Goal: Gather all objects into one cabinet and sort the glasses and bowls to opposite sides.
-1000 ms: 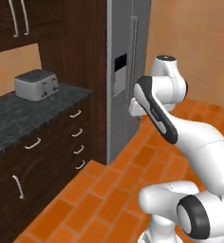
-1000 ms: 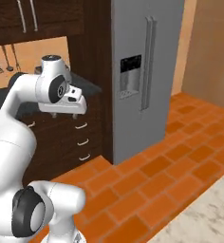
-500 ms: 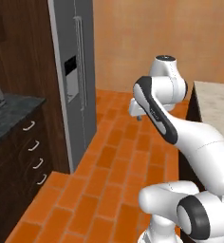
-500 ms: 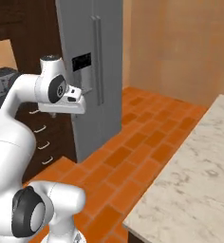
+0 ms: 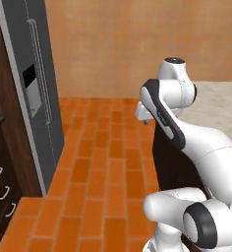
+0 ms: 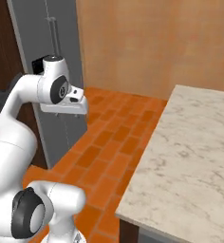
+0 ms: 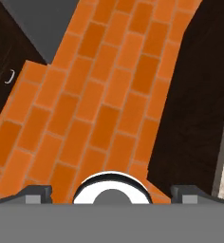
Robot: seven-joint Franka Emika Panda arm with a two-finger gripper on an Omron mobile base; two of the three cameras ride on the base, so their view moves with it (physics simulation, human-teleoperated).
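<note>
End effector wide open, empty, held over orange brick floor. Grey fridge left, dark drawers beside it. Marble counter right, bare. Mugs, cup, bowl and cabinet: whereabouts cannot tell.

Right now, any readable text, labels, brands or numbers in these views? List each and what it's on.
None readable.
Fridge: no brand or lettering; its dark dispenser panel is blank.
Marble counter: veining only.
Dark drawers: handles, no labels.
Brick floor: no markings.
</note>
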